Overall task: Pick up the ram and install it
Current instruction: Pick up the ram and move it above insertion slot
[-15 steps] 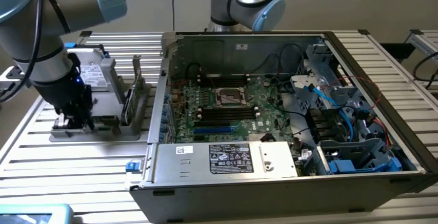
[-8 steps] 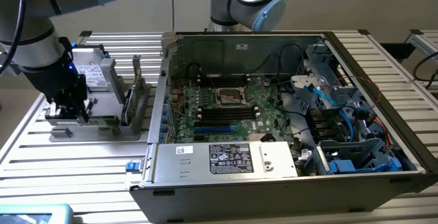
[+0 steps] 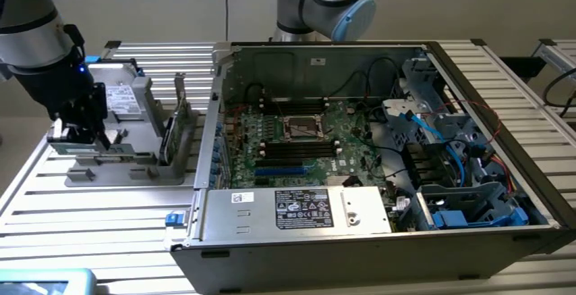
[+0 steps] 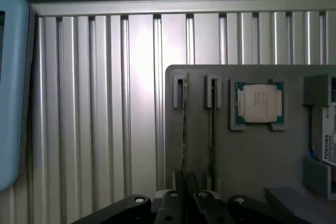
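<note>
Claw (image 4: 186,181) hangs directly over the ram (image 4: 185,124), pinching it. The ram is held on edge, lifted out of a gray holder (image 4: 262,156) slot, beside the processor (image 4: 259,103). Judged light, stiff, fragile: grip the upper long edge, mid-length.

This looks like a robotics laboratory, because a robot arm (image 3: 40,45) stands over a bench (image 3: 90,221) made of aluminium profile slats, on which an open computer case (image 3: 360,261) shows its motherboard (image 3: 351,140), and a grey holder (image 3: 126,170) keeps loose computer parts in fitted slots.
</note>
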Robot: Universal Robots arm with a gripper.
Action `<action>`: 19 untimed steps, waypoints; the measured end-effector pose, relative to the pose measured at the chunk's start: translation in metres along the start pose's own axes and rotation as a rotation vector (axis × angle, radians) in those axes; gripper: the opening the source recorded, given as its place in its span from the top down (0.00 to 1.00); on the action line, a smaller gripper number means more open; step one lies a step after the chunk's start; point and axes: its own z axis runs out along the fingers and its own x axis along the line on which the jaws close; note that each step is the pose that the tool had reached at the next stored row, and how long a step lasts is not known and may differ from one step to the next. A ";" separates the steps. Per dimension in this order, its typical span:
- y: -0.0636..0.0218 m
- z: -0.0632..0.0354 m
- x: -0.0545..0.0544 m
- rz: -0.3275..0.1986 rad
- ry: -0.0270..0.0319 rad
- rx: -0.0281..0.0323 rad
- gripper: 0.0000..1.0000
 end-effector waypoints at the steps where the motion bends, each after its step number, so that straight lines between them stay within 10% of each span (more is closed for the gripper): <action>1: -0.0007 -0.0048 0.000 0.000 -0.0002 0.0002 0.87; 19: -0.0478 -0.0760 0.000 0.000 -0.0056 0.0001 0.87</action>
